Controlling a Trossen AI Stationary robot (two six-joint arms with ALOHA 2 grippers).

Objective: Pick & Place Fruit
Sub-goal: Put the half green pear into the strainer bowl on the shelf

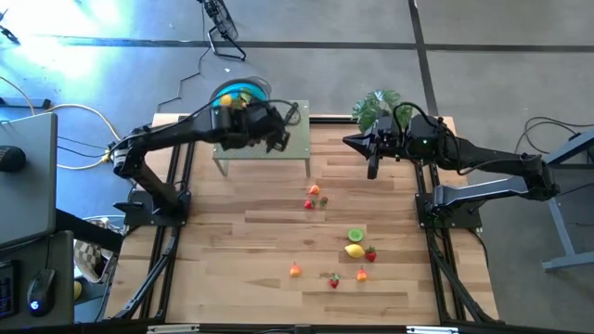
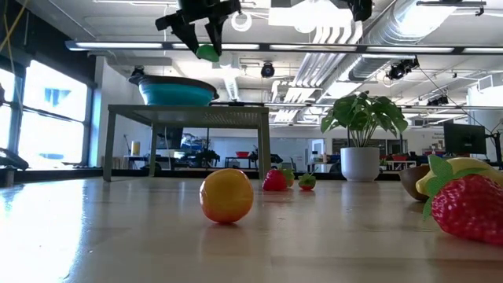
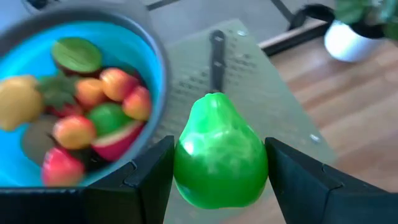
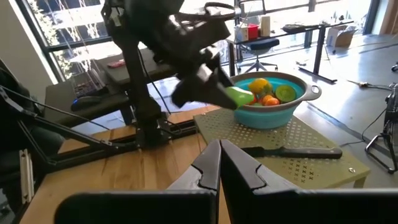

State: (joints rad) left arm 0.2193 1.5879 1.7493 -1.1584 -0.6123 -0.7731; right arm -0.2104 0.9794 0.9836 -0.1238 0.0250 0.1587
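My left gripper is shut on a green toy pear and hovers above the small green table, just beside the blue bowl. The bowl stands on that table and holds several fruit pieces. In the low view the pear shows under the gripper, higher than the bowl. More fruit lies loose on the wooden table. My right gripper is shut on nothing and waits in the air near the potted plant. My left gripper pinches the pear's wide body between its two fingers, one on each flank. The narrow stem end points away from the wrist. The fingers come from above, slanting down, and the pear is lifted clear.
A black-handled knife lies on the small green table next to the bowl. The potted plant stands at the far right of the wooden table. A strawberry and a yellow piece lie close to the low camera.
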